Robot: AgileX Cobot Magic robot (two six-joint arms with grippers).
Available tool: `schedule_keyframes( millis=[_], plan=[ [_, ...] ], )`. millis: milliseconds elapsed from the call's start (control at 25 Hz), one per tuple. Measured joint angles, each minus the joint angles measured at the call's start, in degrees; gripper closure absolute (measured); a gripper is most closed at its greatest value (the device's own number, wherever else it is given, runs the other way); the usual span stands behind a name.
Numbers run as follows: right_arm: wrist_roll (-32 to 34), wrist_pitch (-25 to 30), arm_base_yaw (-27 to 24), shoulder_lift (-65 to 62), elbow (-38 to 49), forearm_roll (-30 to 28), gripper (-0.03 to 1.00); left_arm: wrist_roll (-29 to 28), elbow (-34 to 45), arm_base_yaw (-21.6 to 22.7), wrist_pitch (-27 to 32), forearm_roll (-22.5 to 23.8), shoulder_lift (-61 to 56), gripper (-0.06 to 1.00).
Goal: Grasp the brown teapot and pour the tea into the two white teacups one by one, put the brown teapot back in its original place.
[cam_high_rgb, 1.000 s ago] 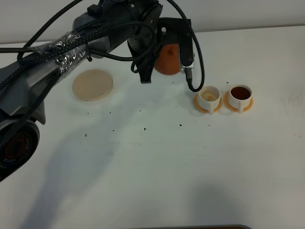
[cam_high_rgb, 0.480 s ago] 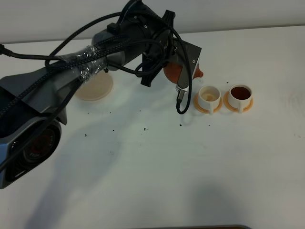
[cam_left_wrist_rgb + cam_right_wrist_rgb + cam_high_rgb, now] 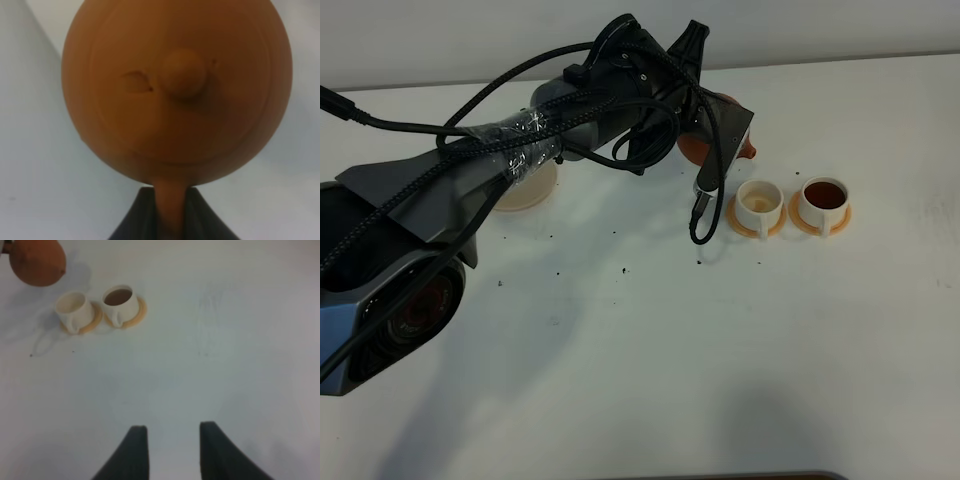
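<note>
Left teacup [image 3: 758, 201], right teacup [image 3: 823, 197] side by side, each on saucer [image 3: 736, 222]; tea [image 3: 825, 194] in right one. Teapot [image 3: 691, 148] behind-left of left teacup. Coaster [image 3: 527, 190] well left, partly under arm [image 3: 520, 135].

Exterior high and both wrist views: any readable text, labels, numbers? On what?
No text can be read in any view.
Left arm's round joint cap: any lettering is too blurred to read.
brown teapot, filled teacup, other teacup, table: no markings.
</note>
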Motion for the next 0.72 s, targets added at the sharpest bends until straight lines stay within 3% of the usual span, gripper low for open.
schedule_keyframes(
  millis=[720],
  plan=[
    [0.0,0.0,0.0,0.0,0.0,0.0,0.73,6.89,0.0,-2.68,6.6,0.9,-0.28,0.84]
  ],
)
